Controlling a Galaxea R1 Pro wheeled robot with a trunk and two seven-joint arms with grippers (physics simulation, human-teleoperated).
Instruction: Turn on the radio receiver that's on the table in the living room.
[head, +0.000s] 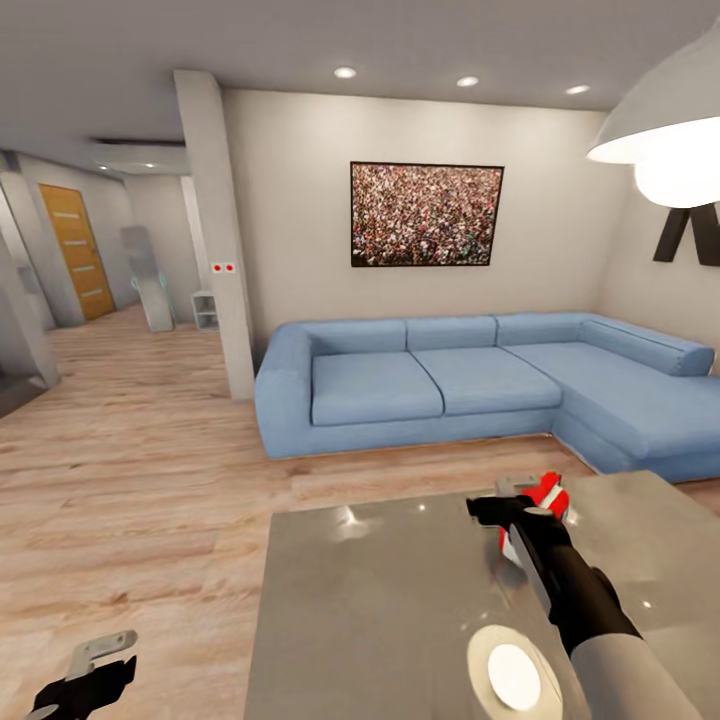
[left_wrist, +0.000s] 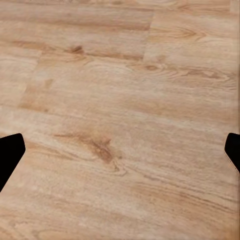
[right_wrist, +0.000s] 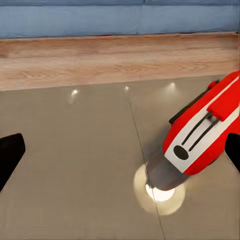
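Observation:
The red radio receiver (head: 548, 494) stands tilted near the far right part of the glossy grey table (head: 380, 600). My right gripper (head: 513, 500) reaches over the table and sits just left of the radio, open. In the right wrist view the radio receiver (right_wrist: 205, 131) shows its narrow white-and-black trimmed side. It lies close to one black fingertip (right_wrist: 233, 150), with the other fingertip (right_wrist: 10, 156) far off across the table (right_wrist: 75, 150). My left gripper (head: 88, 668) hangs low over the wood floor (left_wrist: 120, 120), open and holding nothing.
A light-blue corner sofa (head: 450, 380) stands beyond the table under a framed crowd picture (head: 426, 214). A hanging lamp (head: 670, 130) is at the upper right, and its reflection (head: 515, 675) shines on the tabletop. A pillar (head: 215, 230) and a hallway with a wooden door (head: 75, 250) lie to the left.

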